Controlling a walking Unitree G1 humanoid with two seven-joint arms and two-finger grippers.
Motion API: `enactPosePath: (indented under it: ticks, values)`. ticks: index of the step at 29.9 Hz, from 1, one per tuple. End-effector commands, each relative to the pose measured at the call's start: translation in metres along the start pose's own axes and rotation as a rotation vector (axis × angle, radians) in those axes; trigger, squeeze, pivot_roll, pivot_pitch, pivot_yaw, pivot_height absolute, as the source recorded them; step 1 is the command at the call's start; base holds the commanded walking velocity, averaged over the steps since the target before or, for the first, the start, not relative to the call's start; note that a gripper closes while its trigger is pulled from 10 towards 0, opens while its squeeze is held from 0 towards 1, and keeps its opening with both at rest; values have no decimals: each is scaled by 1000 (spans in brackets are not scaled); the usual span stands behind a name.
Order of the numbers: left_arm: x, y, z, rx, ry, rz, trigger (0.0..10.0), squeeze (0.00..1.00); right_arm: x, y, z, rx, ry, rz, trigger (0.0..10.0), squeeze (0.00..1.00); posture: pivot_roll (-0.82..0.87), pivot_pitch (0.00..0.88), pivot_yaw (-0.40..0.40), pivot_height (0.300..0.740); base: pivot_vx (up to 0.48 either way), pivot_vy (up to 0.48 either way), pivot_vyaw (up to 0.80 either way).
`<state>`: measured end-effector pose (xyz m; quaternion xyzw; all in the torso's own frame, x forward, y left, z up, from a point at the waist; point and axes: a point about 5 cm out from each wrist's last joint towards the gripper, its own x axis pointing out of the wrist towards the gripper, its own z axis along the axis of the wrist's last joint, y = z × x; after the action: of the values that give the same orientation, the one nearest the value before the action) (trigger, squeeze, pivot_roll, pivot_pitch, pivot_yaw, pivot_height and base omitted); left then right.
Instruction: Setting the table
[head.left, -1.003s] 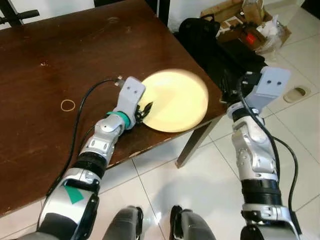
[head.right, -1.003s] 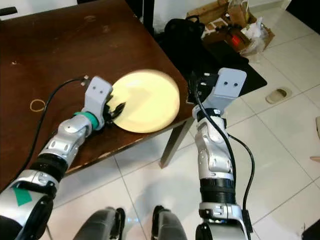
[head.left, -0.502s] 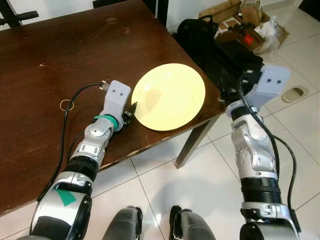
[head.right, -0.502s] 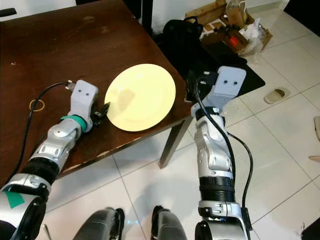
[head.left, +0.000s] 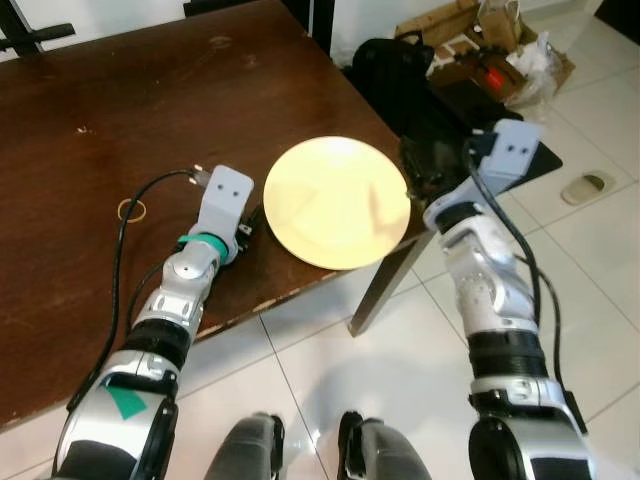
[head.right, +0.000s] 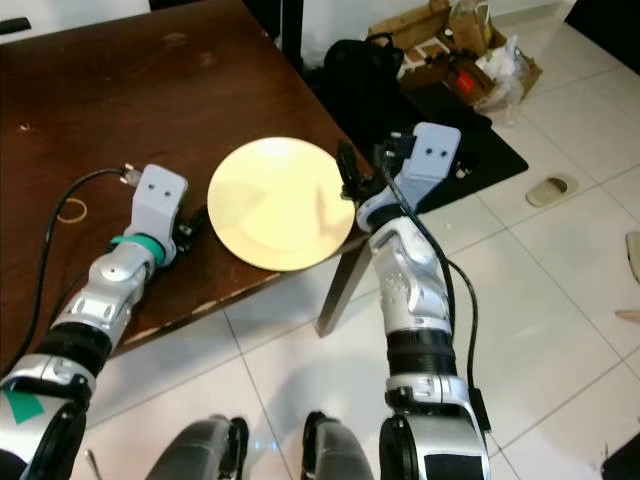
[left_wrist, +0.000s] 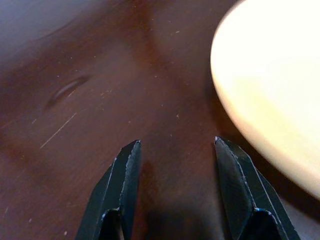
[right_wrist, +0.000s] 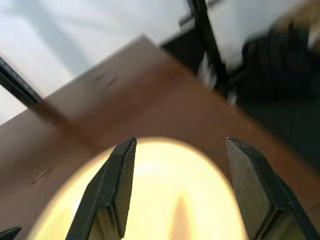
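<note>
A dark brown wooden counter (head.left: 120, 120) takes up the upper left of the head views, standing on a white tiled floor (head.left: 400, 370). Near its lower right corner, at frame centre, lies a pale yellow plate (head.left: 335, 200), flat on the wood, its lower edge at the counter's edge. Just left of the plate sits the left hand (left_wrist: 175, 187), low over the wood, its two black fingers spread apart with nothing between them, the plate's rim close beside one finger. At the plate's right edge, by the counter corner, the right hand (right_wrist: 182, 192) points across the plate, fingers wide apart and holding nothing. A thin ring (head.left: 132, 209) lies on the wood at centre left. Black bags (head.left: 420, 90) and a cardboard box (head.left: 470, 30) crowd the floor at upper right.
</note>
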<state>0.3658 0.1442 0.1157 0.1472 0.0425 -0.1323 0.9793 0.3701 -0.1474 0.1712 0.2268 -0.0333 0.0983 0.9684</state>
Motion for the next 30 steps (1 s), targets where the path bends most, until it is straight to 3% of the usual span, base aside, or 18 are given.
enactPosePath:
  ticks: [1,4,6,7,9,10,14,17,18,19,23,27,30]
  values:
    - [-11,-10,-35,3,147,-40,10000,0,-1,-3,-9,35,38,-8,10000,0,186,132,31,740,0,0,0]
    - [-10,-3,-28,14,102,11,10000,0,2,1,-4,49,17,10,10000,0,189,134,30,740,0,0,0]
    - [-8,23,3,-48,-75,195,10000,0,0,0,9,65,-45,26,10000,0,185,139,32,740,0,0,0]
    - [-8,23,3,-48,-75,195,10000,0,0,0,9,65,-45,26,10000,0,185,139,32,740,0,0,0]
    - [-9,37,33,-98,-229,247,10000,0,-3,-3,17,76,-91,28,10000,0,189,143,33,740,0,0,0]
    - [-7,33,64,-121,-352,150,10000,0,-6,-9,25,77,-136,14,10000,0,189,144,35,740,0,0,0]
    - [-6,30,76,-127,-393,98,10000,0,-7,-12,29,76,-153,8,10000,0,189,144,35,740,0,0,0]
    - [-3,15,92,-141,-429,-13,10000,0,-8,-19,35,22,-183,-26,10000,0,184,145,40,740,0,0,0]
    - [2,-14,104,-147,-447,-198,10000,0,-14,-27,47,-28,-233,-81,10000,67,179,145,41,740,0,0,0]
    - [3,-24,105,-146,-445,-257,10000,0,-17,-32,52,-59,-256,-119,10000,1000,172,145,47,740,0,0,0]
    - [4,-33,104,-131,-433,-303,10000,0,-20,-35,55,-79,-270,-144,10000,1000,172,145,47,740,0,0,0]
    - [6,-53,84,-96,-345,-383,10000,0,-33,-44,69,-87,-336,-199,10000,1000,149,149,65,740,0,0,0]
    - [5,-55,75,-72,-314,-386,10000,0,-37,-46,71,-76,-347,-200,10000,1000,147,150,68,740,0,0,0]
